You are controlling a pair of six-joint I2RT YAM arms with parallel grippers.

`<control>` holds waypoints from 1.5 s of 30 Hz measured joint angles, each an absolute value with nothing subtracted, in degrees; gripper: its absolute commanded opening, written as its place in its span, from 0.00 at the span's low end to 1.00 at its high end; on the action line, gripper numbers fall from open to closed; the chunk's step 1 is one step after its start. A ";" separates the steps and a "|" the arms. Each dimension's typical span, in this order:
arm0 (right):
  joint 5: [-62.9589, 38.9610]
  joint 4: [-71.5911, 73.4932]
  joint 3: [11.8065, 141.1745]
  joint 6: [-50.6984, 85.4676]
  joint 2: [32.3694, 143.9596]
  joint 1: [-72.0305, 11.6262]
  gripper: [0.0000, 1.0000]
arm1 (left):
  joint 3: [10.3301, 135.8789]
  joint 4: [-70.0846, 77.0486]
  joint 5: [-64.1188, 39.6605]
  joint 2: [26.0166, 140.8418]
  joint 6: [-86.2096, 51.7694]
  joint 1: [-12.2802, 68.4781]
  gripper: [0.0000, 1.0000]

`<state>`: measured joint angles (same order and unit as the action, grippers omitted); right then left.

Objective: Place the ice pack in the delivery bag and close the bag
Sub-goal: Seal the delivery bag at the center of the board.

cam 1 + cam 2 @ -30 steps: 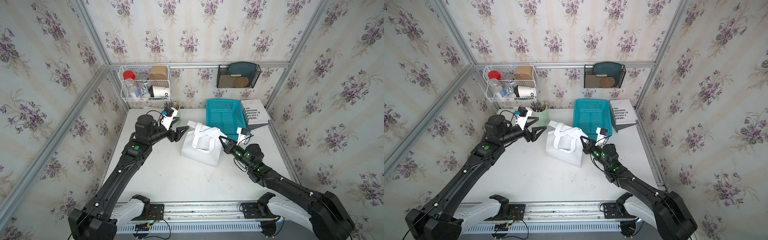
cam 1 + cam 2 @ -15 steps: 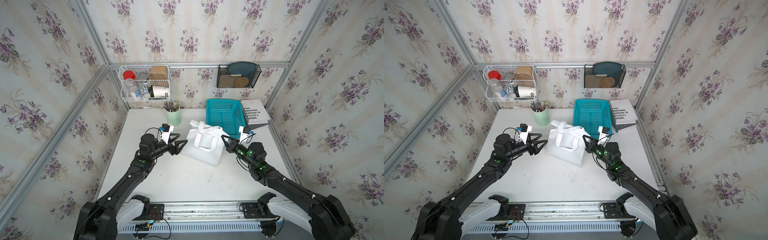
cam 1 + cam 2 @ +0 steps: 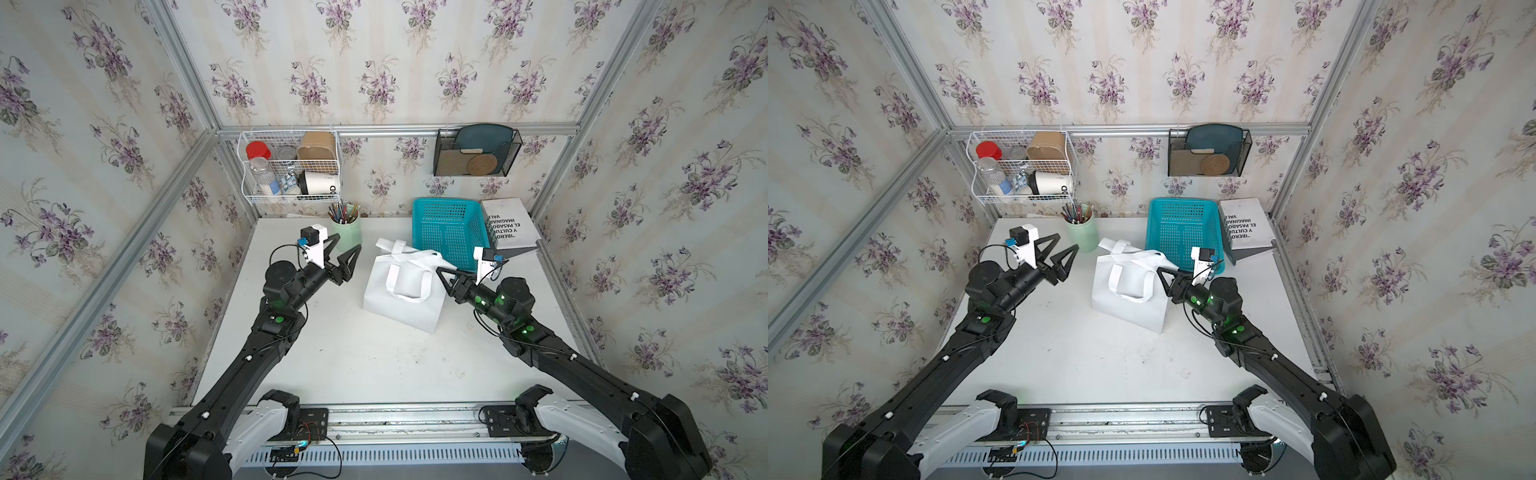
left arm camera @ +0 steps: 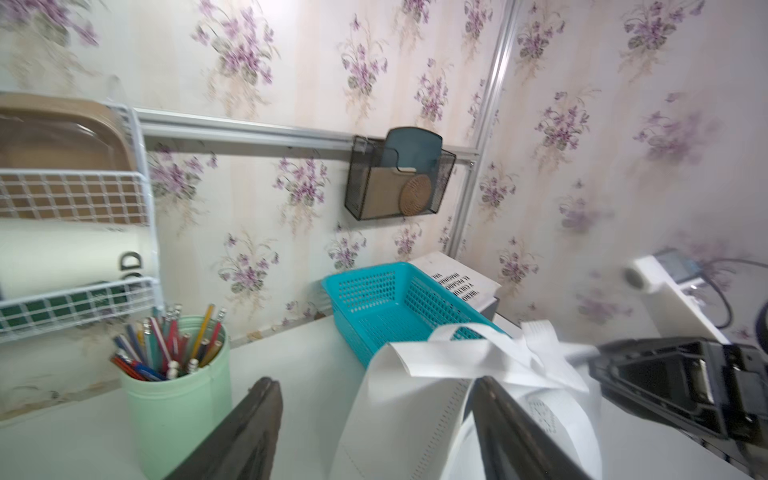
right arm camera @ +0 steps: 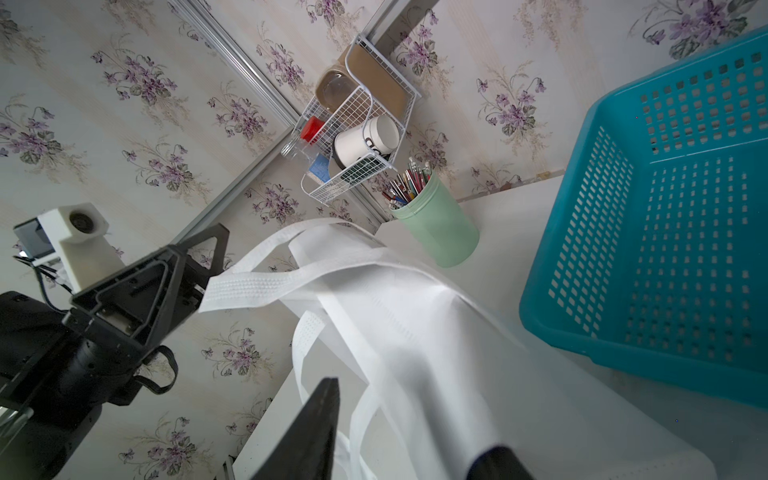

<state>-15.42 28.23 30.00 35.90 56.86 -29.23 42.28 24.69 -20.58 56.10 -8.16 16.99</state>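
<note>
On the white bench [image 3: 353, 365], toward the middle of its far edge, the delivery bag [image 3: 399, 307] stands upright with its mouth at the top and its strap handles [image 3: 405, 282] flopped over. The blue mesh basket [image 3: 449, 232] sits just beyond it in the far right corner, with a white book [image 3: 511, 224] leaning beside it. A green pencil cup [image 3: 347, 237] stands at the far edge.

The left gripper [image 3: 1067, 241] hovers just beside the bag's left side, fingers spread wide and empty. The right gripper [image 3: 441, 276] is at the bag's right upper corner; the wrist view shows its fingers [image 5: 316, 415] parted, with fabric lying loosely between them, not pinched.

The ice pack appears in no view.

With nothing gripping the limp wall, the mouth would likely fall flat. A loose strap could also catch on a finger and drag the bag against the basket.
</note>
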 measured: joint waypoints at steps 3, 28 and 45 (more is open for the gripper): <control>-15.64 23.99 31.40 33.71 53.87 -29.23 0.56 | 46.13 20.75 -17.37 55.09 -7.14 16.99 0.75; -10.96 10.35 46.70 18.35 45.60 -29.23 1.00 | 41.67 8.21 -22.87 53.65 -8.75 16.99 0.74; -16.23 13.63 56.60 1.52 58.50 -39.16 1.00 | 38.15 1.28 -24.69 47.51 -4.58 16.99 0.75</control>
